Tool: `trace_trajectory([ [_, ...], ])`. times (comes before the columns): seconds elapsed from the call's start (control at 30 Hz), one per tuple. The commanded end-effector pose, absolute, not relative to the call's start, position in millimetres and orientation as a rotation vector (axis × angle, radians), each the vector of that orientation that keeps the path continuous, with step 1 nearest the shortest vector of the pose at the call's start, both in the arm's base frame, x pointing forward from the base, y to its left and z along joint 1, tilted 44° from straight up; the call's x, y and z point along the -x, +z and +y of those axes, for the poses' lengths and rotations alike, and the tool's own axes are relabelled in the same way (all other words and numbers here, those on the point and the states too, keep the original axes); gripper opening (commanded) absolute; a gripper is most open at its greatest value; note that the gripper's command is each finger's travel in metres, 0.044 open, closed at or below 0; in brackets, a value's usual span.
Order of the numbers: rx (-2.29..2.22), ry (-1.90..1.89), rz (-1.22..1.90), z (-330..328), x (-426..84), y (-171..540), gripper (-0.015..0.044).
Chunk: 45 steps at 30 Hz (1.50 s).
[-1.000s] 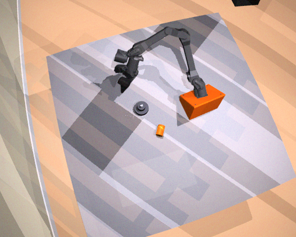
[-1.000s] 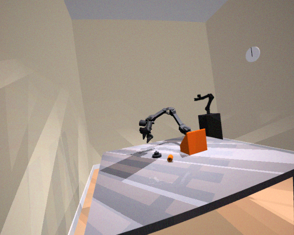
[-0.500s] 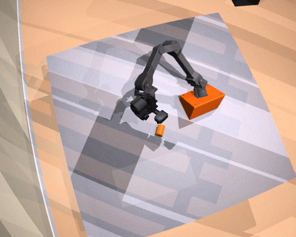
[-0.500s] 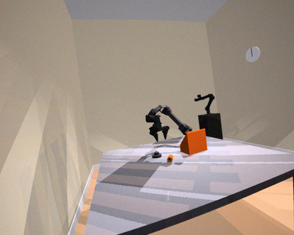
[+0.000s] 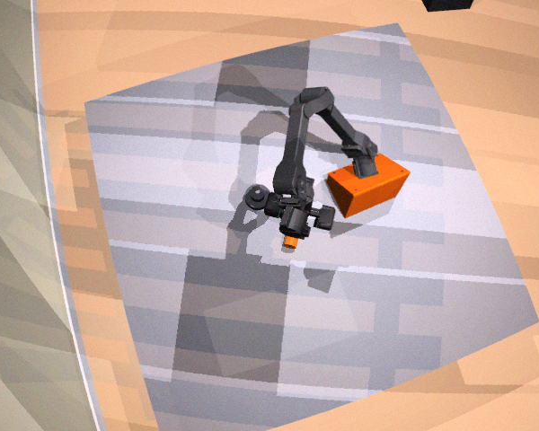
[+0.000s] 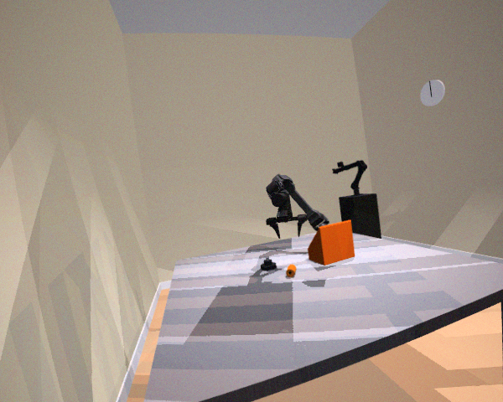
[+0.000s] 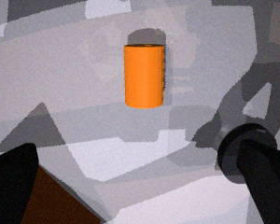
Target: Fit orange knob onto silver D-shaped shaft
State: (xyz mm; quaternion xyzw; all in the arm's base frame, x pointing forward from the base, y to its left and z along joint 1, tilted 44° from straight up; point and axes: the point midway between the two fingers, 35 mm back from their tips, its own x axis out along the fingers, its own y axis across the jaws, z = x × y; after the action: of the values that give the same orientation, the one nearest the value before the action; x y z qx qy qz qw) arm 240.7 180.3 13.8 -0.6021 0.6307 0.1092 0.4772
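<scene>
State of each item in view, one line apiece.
gripper: open, nothing between the fingers, raised above the table
orange knob: lying on its side on the table, off the shaft, a hole showing in its near end in the exterior view
round pedestal: upright on the table, no knob fitted
orange base block: on the table, arm mounted on it
second arm: on a black stand, raised

Knob on its side, near the pedestal
In the top view, the knob (image 5: 289, 241) (image 6: 291, 270) (image 7: 144, 77) lies on the tabletop (image 5: 334, 334) (image 6: 243, 350) (image 7: 51, 93) below centre, the round pedestal (image 5: 256, 197) (image 6: 268, 265) (image 7: 233, 163) to its upper left, the arm's wedge-shaped base (image 5: 376, 195) (image 6: 337, 243) to its upper right.
</scene>
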Motion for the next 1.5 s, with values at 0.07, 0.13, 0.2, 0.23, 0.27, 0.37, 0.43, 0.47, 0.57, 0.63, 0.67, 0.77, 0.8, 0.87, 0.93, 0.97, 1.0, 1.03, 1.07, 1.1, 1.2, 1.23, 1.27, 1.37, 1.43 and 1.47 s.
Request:
trace_trajectory([
  [0.07,1.486,0.267,1.543,139.1,-257.9,-26.7,0.044],
  [0.13,1.489,0.262,1.544,115.4,-262.9,-45.2,0.044],
  [0.2,1.49,0.26,1.544,106.8,-263.9,-51.3,0.044],
  [0.23,1.49,0.26,1.544,106.8,-263.9,-51.3,0.044],
  [0.27,1.49,0.26,1.544,107.8,-265.3,-51.9,0.044],
  [0.37,1.49,0.26,1.544,108.0,-267.1,-53.5,0.044],
  [0.43,1.49,0.259,1.544,101.2,-270.4,-61.9,0.044],
  [0.47,1.49,0.259,1.544,96.9,-272.2,-67.1,0.044],
  [0.57,1.491,0.258,1.544,93.3,-273.6,-71.1,0.044],
  [0.63,1.491,0.258,1.544,93.3,-273.6,-71.1,0.044],
  [0.67,1.491,0.258,1.544,93.2,-273.6,-71.3,0.044],
  [0.77,1.491,0.259,1.544,90.7,-274.6,-74.2,0.044],
  [0.8,1.491,0.259,1.544,89.6,-274.9,-75.4,0.044],
  [0.87,1.491,0.259,1.544,87.5,-275.7,-77.8,0.044],
  [0.93,1.491,0.259,1.544,85.3,-276.4,-80.2,0.044],
  [0.97,1.491,0.259,1.544,84.2,-276.7,-81.4,0.044],
  [1.0,1.491,0.259,1.544,83.2,-277.0,-82.6,0.044],
  [1.03,1.491,0.259,1.544,82.1,-277.3,-83.8,0.044],
  [1.07,1.491,0.258,1.544,80.9,-277.6,-85.0,0.044],
  [1.1,1.491,0.258,1.544,79.8,-277.9,-86.1,0.044],
  [1.2,1.491,0.258,1.544,76.5,-278.7,-89.6,0.044],
  [1.23,1.491,0.258,1.544,75.4,-279.0,-90.8,0.044],
  [1.27,1.491,0.258,1.544,74.2,-279.2,-91.9,0.044],
  [1.37,1.492,0.257,1.544,70.8,-279.9,-95.3,0.044],
  [1.43,1.492,0.257,1.544,68.5,-280.3,-97.6,0.044],
  [1.47,1.492,0.257,1.544,67.4,-280.5,-98.7,0.044],
])
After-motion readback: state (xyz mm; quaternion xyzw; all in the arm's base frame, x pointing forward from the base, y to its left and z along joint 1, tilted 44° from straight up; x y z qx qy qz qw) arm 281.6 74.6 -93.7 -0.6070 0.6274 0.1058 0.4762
